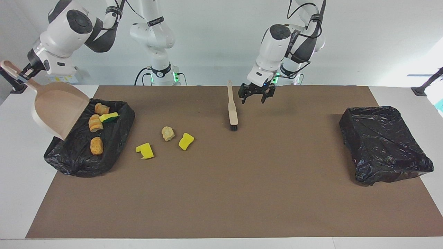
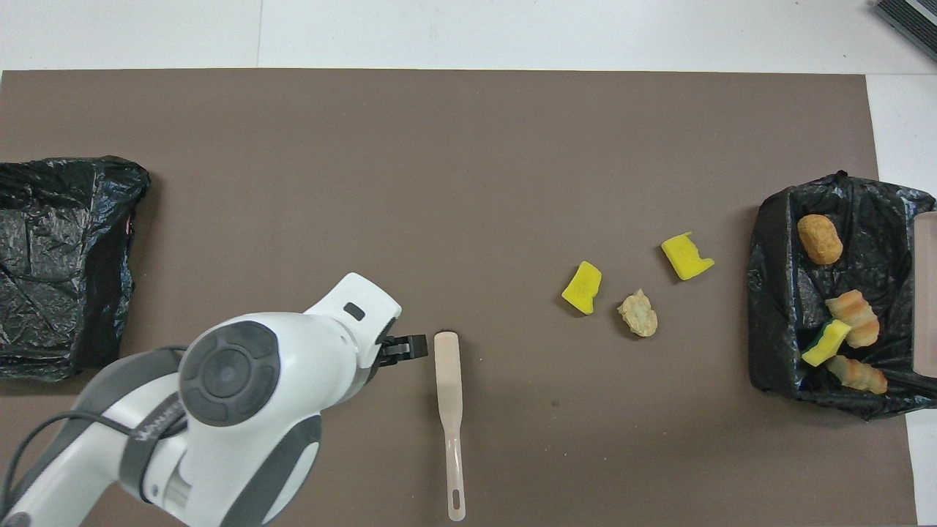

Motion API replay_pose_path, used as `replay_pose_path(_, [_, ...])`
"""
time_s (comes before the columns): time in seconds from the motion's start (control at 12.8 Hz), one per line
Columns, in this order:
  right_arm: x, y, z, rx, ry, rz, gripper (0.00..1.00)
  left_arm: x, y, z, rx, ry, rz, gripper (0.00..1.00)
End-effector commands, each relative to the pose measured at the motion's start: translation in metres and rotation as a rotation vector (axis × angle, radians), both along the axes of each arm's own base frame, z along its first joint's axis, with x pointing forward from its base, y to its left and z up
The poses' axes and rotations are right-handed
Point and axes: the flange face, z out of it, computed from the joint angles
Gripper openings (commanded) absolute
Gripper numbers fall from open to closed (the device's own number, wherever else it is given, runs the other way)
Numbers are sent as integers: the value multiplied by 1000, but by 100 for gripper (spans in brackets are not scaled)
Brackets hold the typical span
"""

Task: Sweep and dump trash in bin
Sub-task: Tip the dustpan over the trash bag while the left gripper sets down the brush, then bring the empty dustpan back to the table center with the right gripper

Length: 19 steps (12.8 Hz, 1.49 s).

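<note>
Fingers of the right gripper [image 1: 26, 72] are clamped on the handle of the beige dustpan [image 1: 59, 109], tipped over the black-lined bin [image 1: 114, 145] at the right arm's end of the bench. Four trash scraps [image 1: 96, 145] sit inside it, green-topped sponge [image 1: 109, 117] included. Three more lie on the brown mat [image 1: 221, 190] beside that bin: two yellow sponge pieces [image 1: 145, 151] and a tan lump [image 1: 168, 133]. Left gripper [image 1: 256, 97] hangs spread open and empty just beside the brush [image 1: 232, 110], near the robots' edge
</note>
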Motion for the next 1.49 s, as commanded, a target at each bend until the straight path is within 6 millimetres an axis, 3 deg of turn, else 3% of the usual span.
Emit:
replay_pose_path(0.0, [5, 13, 1, 86, -48, -4, 0, 11, 46, 7, 39, 38, -74, 100])
replay_pose_path(0.31, [9, 33, -13, 357, -107, -73, 0, 40, 137, 0, 48, 87, -150, 100])
replay_pose_path(0.39, [11, 46, -18, 422, -101, -85, 0, 46, 158, 2, 43, 78, -160, 100])
replay_pose_path(0.7, [16, 108, -34, 693, -136, -223, 0, 64, 216, 53, 32, 67, -178, 100])
replay_pose_path(0.78, [17, 133, -41, 713, -153, -288, 0, 69, 230, 68, 29, 49, -166, 100])
replay_pose_path(0.94, [18, 181, -48, 762, -196, -403, 0, 70, 239, 105, 27, 47, -153, 100])
replay_pose_path(1.17, [25, 251, -77, 790, -278, -613, 0, 68, 252, 160, 65, 67, -148, 100])
replay_pose_path(1.25, [30, 268, -78, 808, -340, -700, 0, 69, 254, 173, 88, 72, -148, 100])
replay_pose_path(1.41, [46, 312, -84, 854, -360, -823, 0, 79, 255, 176, 85, 105, -155, 100])
